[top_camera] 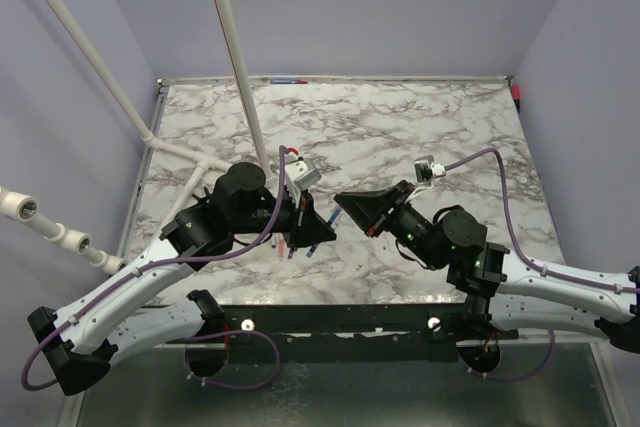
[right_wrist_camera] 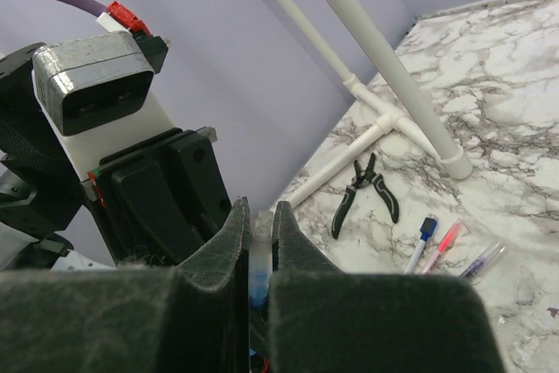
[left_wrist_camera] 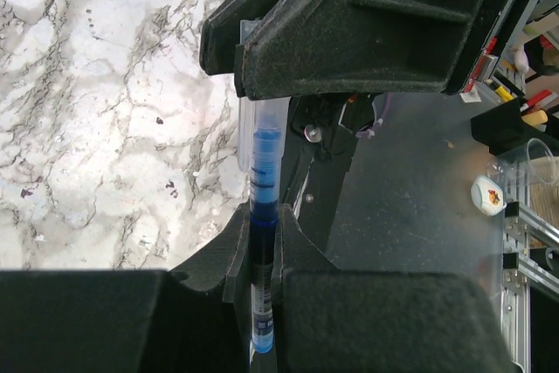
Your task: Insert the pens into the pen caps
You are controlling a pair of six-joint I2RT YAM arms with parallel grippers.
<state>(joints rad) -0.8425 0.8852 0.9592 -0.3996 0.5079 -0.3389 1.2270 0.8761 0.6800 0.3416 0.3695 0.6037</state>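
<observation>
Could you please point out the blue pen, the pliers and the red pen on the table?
blue pen [left_wrist_camera: 264,216], left wrist view, mid barrel.
pliers [right_wrist_camera: 366,179], right wrist view, the pivot.
red pen [right_wrist_camera: 444,244], right wrist view, mid barrel.

Bare marble table [top_camera: 430,117] open from 12 to 3 o'clock, white pipes [top_camera: 236,67] barring 9 to 11, pliers [right_wrist_camera: 364,194] and loose pens [right_wrist_camera: 444,246] lying beside the pipes

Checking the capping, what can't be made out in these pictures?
- Left wrist view: right fingers cover far end of translucent plastic cap on slim blue plastic pen.
- Top view: pen and cap hidden where left fingers meet right fingers.
- Right wrist view: cap buried between own fingers, blurred.
</observation>
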